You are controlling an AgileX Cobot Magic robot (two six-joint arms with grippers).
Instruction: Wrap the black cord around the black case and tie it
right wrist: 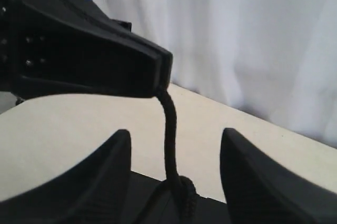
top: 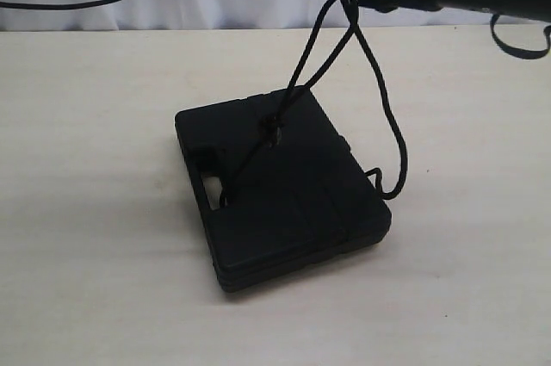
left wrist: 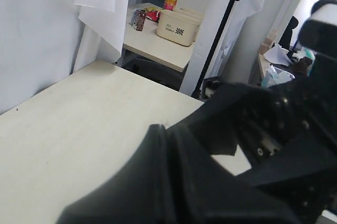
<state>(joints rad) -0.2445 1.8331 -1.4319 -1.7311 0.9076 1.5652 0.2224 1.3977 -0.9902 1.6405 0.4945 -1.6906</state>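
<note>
From where I stand, a good deal is cut off. Both arms vanish past the top edge above the black case point(top: 284, 202), as two separate dark shapes. The left wrist view is filled with black shapes and shows neither case nor cord. Looking from the right wrist, only a dark sliver of the case shows below.

That view does settle the grips. The black cord point(right wrist: 171, 150) rises straight from the case into the left gripper point(right wrist: 160, 74), whose jaws are clenched on its top. The right gripper point(right wrist: 176, 130) has its jaws released, one on either side of the cord and apart from it.

The case is flat, rectangular and matte, with raised panels and a slot-shaped handle cutout point(top: 211, 183) on its near-left edge. It lies flat on the pale surface point(top: 103, 254), a corner turned toward me. The cord crosses its top from the cutout to a knot near the middle, black on black and hard to make out. Two strands climb from there. A third sags past the case's right side and meets the surface just beside that edge. I cannot trace its end.
</note>
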